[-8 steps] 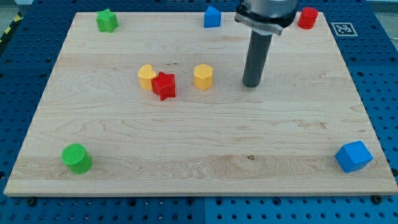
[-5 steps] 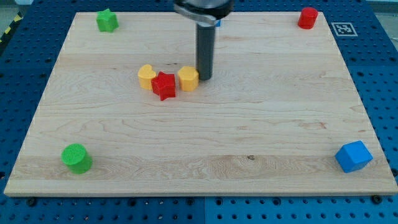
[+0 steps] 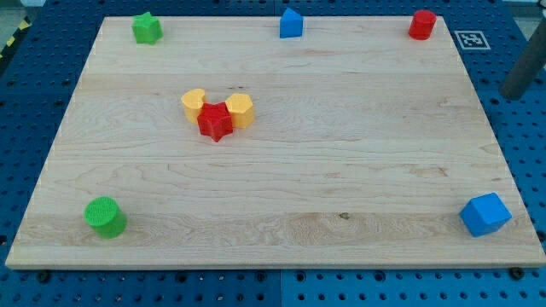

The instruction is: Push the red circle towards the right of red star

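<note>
- Camera view: my tip is at the right edge of the frame, off the surface and over the blue pegboard; only the rod's lower end shows.
- The tool is a bare rod with nothing to open or close, and it touches no block.
- The red circle stands in the surface's upper right corner, well apart from the tip and far from the red star.
- The red star sits left of centre, touching a yellow heart at its upper left and a yellow hexagon at its upper right.
- A green star is at the upper left corner, and a blue block is at the top edge, middle.
- A green circle is at the lower left, and a blue cube is at the lower right.
</note>
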Robot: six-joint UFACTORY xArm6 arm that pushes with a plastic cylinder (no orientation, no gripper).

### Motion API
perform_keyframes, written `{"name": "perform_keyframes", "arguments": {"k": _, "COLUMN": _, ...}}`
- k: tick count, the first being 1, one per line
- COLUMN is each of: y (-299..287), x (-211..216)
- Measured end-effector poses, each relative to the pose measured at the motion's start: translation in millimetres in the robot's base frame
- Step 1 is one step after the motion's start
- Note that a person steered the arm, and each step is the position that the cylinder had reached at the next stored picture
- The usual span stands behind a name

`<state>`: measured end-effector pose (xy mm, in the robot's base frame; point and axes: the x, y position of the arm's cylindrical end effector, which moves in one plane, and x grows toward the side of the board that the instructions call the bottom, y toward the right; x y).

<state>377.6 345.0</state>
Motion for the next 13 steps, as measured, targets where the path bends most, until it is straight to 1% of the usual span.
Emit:
{"name": "perform_keyframes", "arguments": {"k": 1, "y": 0.3, "x": -48.3}}
{"name": "perform_keyframes", "arguments": {"k": 2, "y": 0.3, "x": -148.2}}
{"name": "perform_keyframes", "arguments": {"k": 3, "y": -0.8, "x": -184.7}}
{"name": "perform_keyframes", "arguments": {"k": 4, "y": -25.6, "x": -184.9}}
{"name": "perform_keyframes", "arguments": {"k": 5, "y": -78.6, "x": -180.5}}
{"name": "perform_keyframes", "arguments": {"k": 6, "y": -115.0, "x": -169.1}}
{"name": "perform_keyframes", "arguments": {"k": 10, "y": -117.6, "x": -80.7}}
{"name": "perform_keyframes", "arguments": {"k": 11, "y": -127.1, "x": -70.6}}
{"name": "perform_keyframes", "arguments": {"k": 13, "y": -171.1, "x": -42.0}}
